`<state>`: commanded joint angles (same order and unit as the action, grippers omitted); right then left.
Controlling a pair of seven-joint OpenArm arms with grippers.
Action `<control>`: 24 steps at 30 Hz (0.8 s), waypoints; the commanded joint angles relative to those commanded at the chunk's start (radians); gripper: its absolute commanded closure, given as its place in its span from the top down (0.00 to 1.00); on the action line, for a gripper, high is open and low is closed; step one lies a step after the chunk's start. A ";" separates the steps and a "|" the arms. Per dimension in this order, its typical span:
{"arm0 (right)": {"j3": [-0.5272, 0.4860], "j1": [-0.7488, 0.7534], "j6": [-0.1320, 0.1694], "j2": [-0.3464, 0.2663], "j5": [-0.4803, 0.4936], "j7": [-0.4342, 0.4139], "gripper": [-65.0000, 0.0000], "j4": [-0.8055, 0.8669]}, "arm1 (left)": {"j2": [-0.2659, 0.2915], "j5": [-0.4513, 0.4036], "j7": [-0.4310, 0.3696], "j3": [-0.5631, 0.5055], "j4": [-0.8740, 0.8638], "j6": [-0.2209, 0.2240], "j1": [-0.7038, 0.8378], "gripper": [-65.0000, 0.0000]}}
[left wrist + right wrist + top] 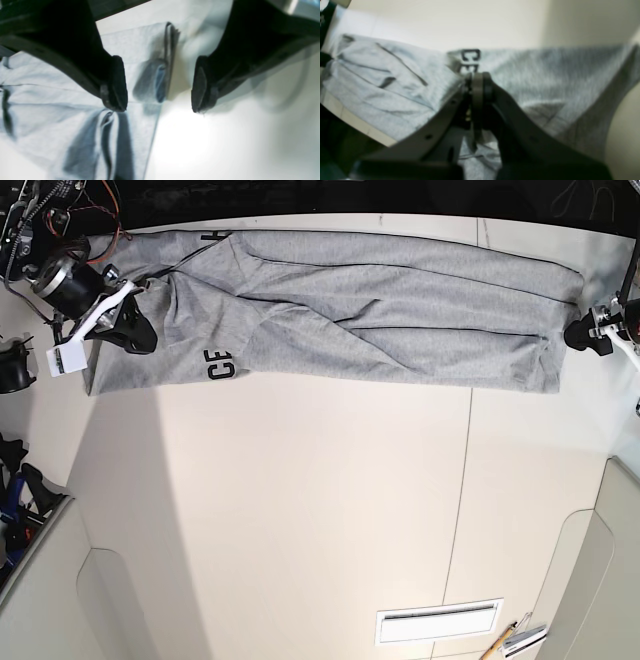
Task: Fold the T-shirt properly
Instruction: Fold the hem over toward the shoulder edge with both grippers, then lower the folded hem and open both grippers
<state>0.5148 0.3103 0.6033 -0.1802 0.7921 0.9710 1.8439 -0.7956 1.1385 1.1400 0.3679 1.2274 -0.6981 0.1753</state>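
Over at the upper left of the base view came the right gripper (141,340), poised over the broad end of the T-shirt (340,310), and in its own wrist view the fingers met in a dark, blurred wedge at the centre, pressed together or nearly so; whether a pinch of cloth sat between the tips, nobody could tell. Just beside it on the picture's right, a scrap of black lettering (219,364) peeped out at the lower edge of the fabric. And on ran the shirt, a long, rumpled band across the top of the frame, its long axis lying left to right, with creases sweeping along it toward the lower right. There, at the right-hand end, stood the left gripper (582,338), and what a spot it had! Its wrist view showed the fingers spread wide, nothing gripped, with the small turned-up cuff of grey cloth (160,82) in the gap between them. That was the relation to watch: the end edge lay immediately to the picture's left of the left gripper, and this arm was plainly the nearer to it, the right one being well apart at the far end. The next move seemed to call for closing on that edge, with the risk of catching only the top layer.
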 joint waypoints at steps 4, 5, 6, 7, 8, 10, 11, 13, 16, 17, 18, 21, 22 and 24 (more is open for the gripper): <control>0.000 -0.011 0.006 0.000 0.001 -0.007 0.00 -0.145 | 0.006 -0.042 -0.032 0.000 -0.010 0.000 0.000 0.67; 0.000 -0.019 0.007 0.000 0.000 -0.005 0.00 -0.176 | 0.006 -0.055 -0.043 0.000 -0.021 0.000 0.000 0.68; 0.000 -0.025 0.006 0.000 0.001 -0.006 0.00 -0.201 | 0.006 -0.069 -0.061 0.000 -0.037 0.000 0.000 0.70; 0.000 -0.032 0.007 0.000 0.001 -0.005 0.00 -0.218 | 0.006 -0.081 -0.077 0.000 -0.059 0.000 0.000 0.73; 0.000 -0.034 0.007 0.000 0.002 -0.005 0.00 -0.227 | 0.006 -0.086 -0.092 0.000 -0.081 0.000 0.000 0.73; 0.000 -0.036 0.006 -0.001 0.010 -0.005 0.00 -0.226 | 0.009 -0.082 -0.093 0.000 -0.121 0.000 0.000 0.73; 0.000 -0.036 0.007 -0.002 0.021 -0.004 0.00 -0.226 | 0.009 -0.076 -0.092 0.000 -0.139 0.000 0.000 0.73; 0.000 -0.039 0.007 -0.002 0.031 -0.002 0.00 -0.226 | 0.008 -0.050 -0.079 0.000 -0.161 0.000 0.000 0.73; 0.000 -0.038 0.006 -0.002 0.031 0.005 0.00 -0.226 | 0.008 0.093 0.072 0.000 -0.162 0.000 0.001 0.73; 0.000 -0.039 0.006 -0.002 0.032 0.006 0.00 -0.226 | 0.008 0.150 0.111 0.000 -0.162 0.000 0.010 0.73; 0.000 -0.039 0.006 -0.002 0.034 0.006 0.00 -0.226 | 0.009 0.188 0.134 0.000 -0.162 0.000 0.016 0.73; 0.000 -0.038 0.006 -0.002 0.039 0.006 0.00 -0.226 | 0.009 0.212 0.128 0.000 -0.162 0.000 0.050 0.73; 0.000 -0.038 0.006 -0.003 0.039 0.006 0.00 -0.226 | 0.009 0.212 0.114 0.000 -0.162 0.000 0.061 0.73; 0.000 -0.039 0.006 -0.002 0.050 0.006 0.00 -0.226 | 0.022 0.211 0.104 0.000 -0.162 0.000 0.063 0.73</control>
<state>0.5148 0.2718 0.6098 -0.1825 0.8425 0.9771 1.6176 -0.7738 1.3499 1.2442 0.3679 1.0657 -0.6981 0.2382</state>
